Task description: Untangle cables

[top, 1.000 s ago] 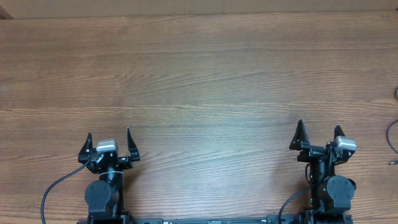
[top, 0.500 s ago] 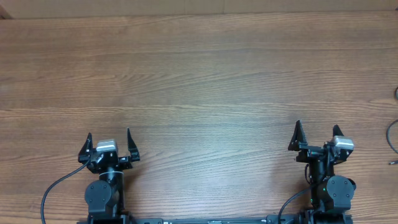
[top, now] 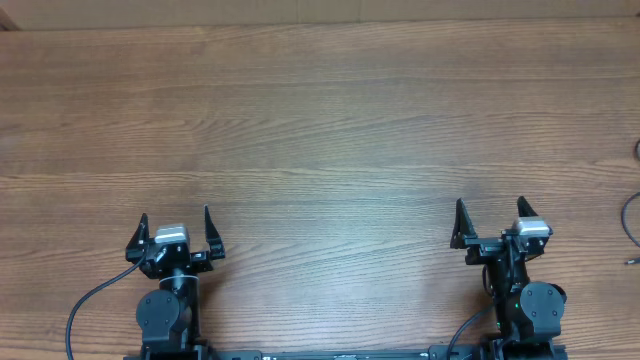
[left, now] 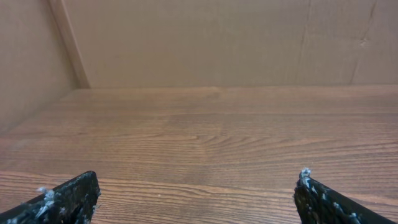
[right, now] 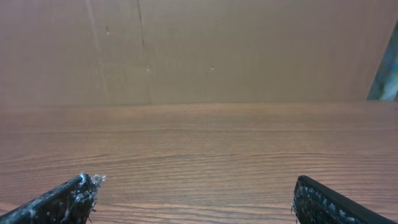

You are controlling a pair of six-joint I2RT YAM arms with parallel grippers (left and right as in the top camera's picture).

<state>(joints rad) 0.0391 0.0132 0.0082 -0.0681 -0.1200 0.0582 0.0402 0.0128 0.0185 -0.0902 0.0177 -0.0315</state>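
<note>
Sensibly, the right tool (top: pixel 490 208), spread and empty like the left tool (top: pixel 175 218), should swing toward the cables (top: pixel 628 222) at the right edge of the table (top: pixel 320 120), approaching low.

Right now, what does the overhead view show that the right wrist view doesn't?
Only overhead: the open left gripper and bits of thin black cables at the table's right edge, out past the right gripper. Only right wrist: a greenish strip at far right. Both: the wooden table, the tan wall behind it and the right gripper, open and empty.
</note>
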